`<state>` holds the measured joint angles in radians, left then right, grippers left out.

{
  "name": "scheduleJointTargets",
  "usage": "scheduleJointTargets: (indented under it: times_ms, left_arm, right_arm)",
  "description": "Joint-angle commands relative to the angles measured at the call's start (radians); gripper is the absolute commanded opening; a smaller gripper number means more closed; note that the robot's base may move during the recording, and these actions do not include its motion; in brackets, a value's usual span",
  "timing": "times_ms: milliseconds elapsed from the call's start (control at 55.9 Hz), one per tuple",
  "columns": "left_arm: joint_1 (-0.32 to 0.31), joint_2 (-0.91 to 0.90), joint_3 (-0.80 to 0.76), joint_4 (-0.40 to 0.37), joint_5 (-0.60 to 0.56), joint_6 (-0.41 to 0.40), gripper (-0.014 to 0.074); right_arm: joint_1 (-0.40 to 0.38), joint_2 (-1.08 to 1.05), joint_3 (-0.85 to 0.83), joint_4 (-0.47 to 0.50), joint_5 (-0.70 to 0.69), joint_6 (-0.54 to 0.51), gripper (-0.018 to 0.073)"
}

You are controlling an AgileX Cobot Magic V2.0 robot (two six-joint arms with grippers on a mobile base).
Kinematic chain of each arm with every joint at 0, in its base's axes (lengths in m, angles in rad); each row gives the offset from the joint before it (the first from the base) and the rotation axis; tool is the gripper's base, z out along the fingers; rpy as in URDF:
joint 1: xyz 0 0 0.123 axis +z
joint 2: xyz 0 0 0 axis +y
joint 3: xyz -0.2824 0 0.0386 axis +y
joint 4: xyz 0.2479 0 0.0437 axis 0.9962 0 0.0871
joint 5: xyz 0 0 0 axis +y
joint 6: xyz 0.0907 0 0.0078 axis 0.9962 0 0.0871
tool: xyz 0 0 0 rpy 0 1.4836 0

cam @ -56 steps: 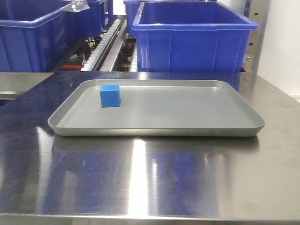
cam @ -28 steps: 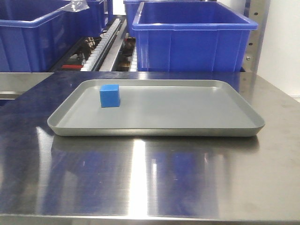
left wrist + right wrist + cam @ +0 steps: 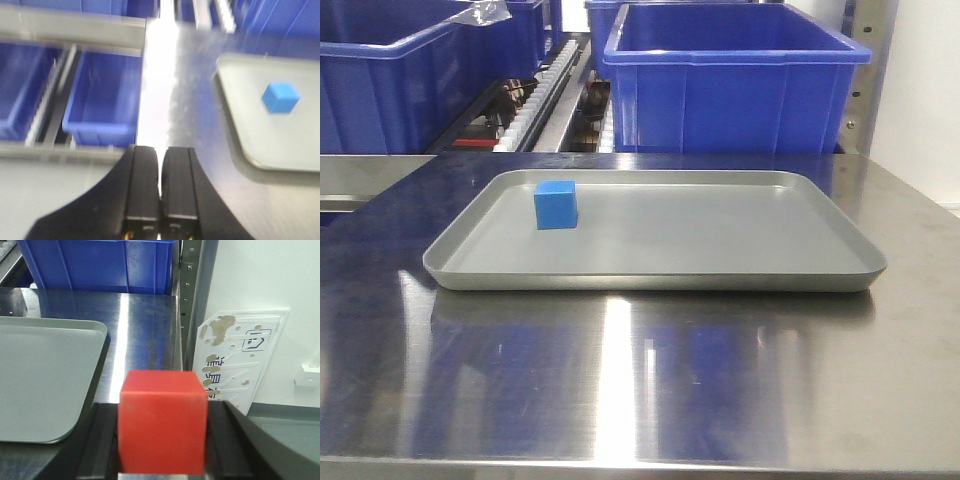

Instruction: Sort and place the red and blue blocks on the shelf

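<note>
The blue block (image 3: 555,204) sits inside the grey tray (image 3: 720,272), toward the tray's 10 o'clock corner, flat on its floor and clear of the rim. The tray lies on the steel tabletop (image 3: 640,390). At 12 o'clock beyond it, large blue bins (image 3: 735,90) stand on the shelf (image 3: 861,90).

The right gripper (image 3: 163,440) has the red block (image 3: 163,415) clamped between its two fingers – the cube fills the gap, with the tray's rounded corner at 9 o'clock of it.

In the blurred left wrist view the left gripper (image 3: 161,220) seems pressed fully together with nothing between the fingers; the blue block lies at its 2 o'clock, well apart.
</note>
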<state>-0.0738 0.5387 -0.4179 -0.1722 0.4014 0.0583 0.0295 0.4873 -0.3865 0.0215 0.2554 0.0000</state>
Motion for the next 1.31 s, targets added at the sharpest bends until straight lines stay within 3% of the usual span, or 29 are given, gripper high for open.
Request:
scheduleJointTargets:
  times_ms: [0,143,536,661,858,965,1126,1198,1287]
  left_arm:
    - [-0.008,0.132,-0.107,-0.009,-0.056,-0.009,0.0079]
    - [-0.036,0.295,-0.228,0.008,-0.008,-0.022,0.0079]
    - [-0.256,0.728,-0.582,0.19,0.195,-0.451,0.008]
    - [-0.312,0.861,-0.729,0.244,0.293,-0.533,0.008]
    - [-0.399,1.06,-0.966,0.289,0.471,-0.563,0.008]
    - [-0.442,1.165,-1.1,0.358,0.565,-0.614,0.008]
    - [-0.462,1.291,-1.286,0.329,0.646,-0.612,0.0095]
    - [-0.469,1.341,-1.363,0.307,0.662,-0.612,0.0156]
    - [-0.478,1.4,-1.447,0.28,0.68,-0.619,0.0318]
  right_arm:
    - [-0.005,0.0,-0.031,0.0,-0.081,-0.006,0.0405]
    - [-0.005,0.0,-0.031,0.0,-0.081,-0.006,0.0405]
    - [-0.005,0.0,-0.031,0.0,-0.081,-0.006,0.0405]
    - [-0.005,0.0,-0.031,0.0,-0.081,-0.006,0.0405]
    - [-0.005,0.0,-0.031,0.0,-0.081,-0.006,0.0405]
    - [-0.005,0.0,-0.031,0.0,-0.081,-0.006,0.0405]
    - [-0.005,0.0,-0.031,0.0,-0.081,-0.006,0.0405]
    - [-0.005,0.0,-0.031,0.0,-0.081,-0.006,0.0405]
    - [-0.005,0.0,-0.031,0.0,-0.081,-0.006,0.0405]
